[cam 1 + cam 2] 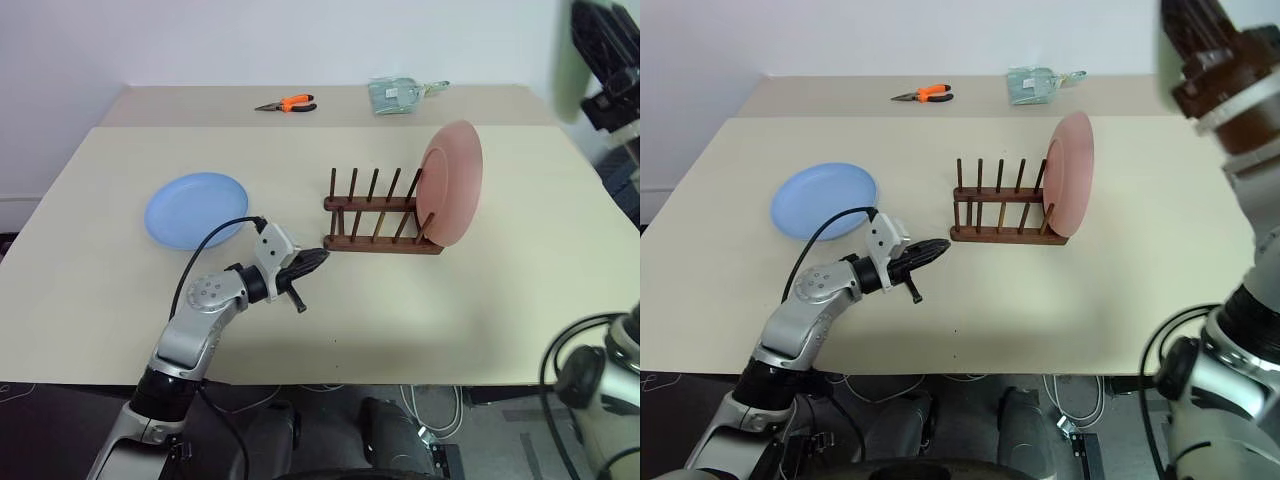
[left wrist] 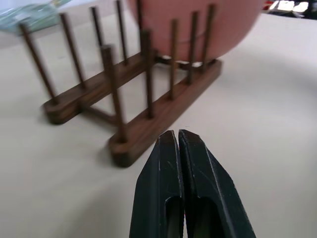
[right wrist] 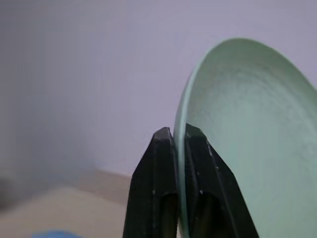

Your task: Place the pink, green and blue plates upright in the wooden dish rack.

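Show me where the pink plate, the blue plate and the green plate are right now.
pink plate (image 1: 452,180): left eye view, middle of its face, standing in the rack.
blue plate (image 1: 195,208): left eye view, centre of the dish, flat on the table.
green plate (image 3: 247,134): right wrist view, its inner face.

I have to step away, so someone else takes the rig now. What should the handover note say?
Left gripper: jaws shut, empty, low over the table just left of the wooden dish rack.
Right gripper: jaws shut on the rim of the green plate, raised high at the right.
Pink plate: upright in the rack's right end slot. Done.
Blue plate: flat on the table, left of the rack.
Left to do: slot the green plate, then the blue one.
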`<act>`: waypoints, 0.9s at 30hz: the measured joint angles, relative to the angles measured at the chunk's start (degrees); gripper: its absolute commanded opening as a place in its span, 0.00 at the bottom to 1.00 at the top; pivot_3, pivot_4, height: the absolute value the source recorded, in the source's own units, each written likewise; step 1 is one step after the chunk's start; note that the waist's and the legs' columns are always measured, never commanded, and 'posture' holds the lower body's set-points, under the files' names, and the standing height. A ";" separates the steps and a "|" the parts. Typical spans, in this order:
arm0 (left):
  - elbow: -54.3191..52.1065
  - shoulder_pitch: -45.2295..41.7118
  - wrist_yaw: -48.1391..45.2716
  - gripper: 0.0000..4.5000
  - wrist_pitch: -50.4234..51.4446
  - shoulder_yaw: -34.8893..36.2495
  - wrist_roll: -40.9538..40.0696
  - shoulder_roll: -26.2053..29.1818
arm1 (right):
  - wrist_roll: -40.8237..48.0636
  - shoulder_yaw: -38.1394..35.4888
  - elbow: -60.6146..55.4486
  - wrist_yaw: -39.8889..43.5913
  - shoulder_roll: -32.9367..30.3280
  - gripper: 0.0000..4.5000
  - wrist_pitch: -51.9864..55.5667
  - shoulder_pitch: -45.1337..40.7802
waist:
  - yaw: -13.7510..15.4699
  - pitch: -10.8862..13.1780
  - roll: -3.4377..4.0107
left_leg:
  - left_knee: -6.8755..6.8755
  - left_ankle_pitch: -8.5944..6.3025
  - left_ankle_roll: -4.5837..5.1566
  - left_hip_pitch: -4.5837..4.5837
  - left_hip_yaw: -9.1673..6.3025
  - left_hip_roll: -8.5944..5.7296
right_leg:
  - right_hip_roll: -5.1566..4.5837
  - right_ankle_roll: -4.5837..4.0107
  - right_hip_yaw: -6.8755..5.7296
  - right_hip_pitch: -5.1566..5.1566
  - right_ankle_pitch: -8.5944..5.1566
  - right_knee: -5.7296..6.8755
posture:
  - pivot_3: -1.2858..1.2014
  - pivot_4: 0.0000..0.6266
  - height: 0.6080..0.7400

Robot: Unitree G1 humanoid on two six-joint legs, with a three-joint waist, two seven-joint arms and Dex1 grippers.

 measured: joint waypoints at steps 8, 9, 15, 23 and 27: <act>-0.16 0.54 0.93 0.02 -0.52 2.04 -0.22 0.39 | 17.22 11.18 -0.06 -22.64 12.71 0.00 -1.27 3.98 | 0.02 0.01 0.05 | -0.03 0.00 0.00 0.01 0.05 -0.02 | 0.06 0.00 0.00 -0.10 0.01 0.10 | 0.52 0.24 1.00; -0.18 0.61 0.97 0.02 -0.52 2.17 -0.21 0.55 | 17.21 11.96 0.38 -24.00 12.86 0.00 -1.40 5.43 | 0.00 0.01 0.05 | -0.03 0.00 -0.01 0.01 0.07 -0.03 | 0.05 0.00 0.01 -0.10 0.02 0.10 | 0.52 0.24 1.00; -0.89 0.94 1.11 0.02 -0.51 2.12 -0.22 0.45 | 15.82 13.79 3.85 -27.08 14.15 0.00 -3.42 8.51 | -0.44 0.01 0.08 | -0.05 0.00 0.00 0.06 0.14 0.00 | 0.12 0.00 0.04 -0.12 0.02 0.14 | 0.52 0.24 1.00; -1.41 1.00 0.97 0.13 0.62 2.07 -0.80 0.19 | 9.30 16.46 7.12 -26.24 13.63 0.42 -5.00 9.50 | -1.21 0.02 0.10 | -0.07 0.00 0.00 0.05 0.14 0.00 | 0.12 0.01 0.03 -0.13 0.02 0.14 | 0.52 0.24 1.00; -1.46 0.97 1.99 0.52 3.25 3.10 -2.53 0.12 | -3.57 18.49 6.83 -19.49 6.32 0.55 -8.45 5.14 | -1.42 0.04 0.13 | -0.08 0.00 0.00 0.06 0.15 0.01 | 0.13 0.12 0.01 -0.14 0.06 0.14 | 0.52 0.24 1.00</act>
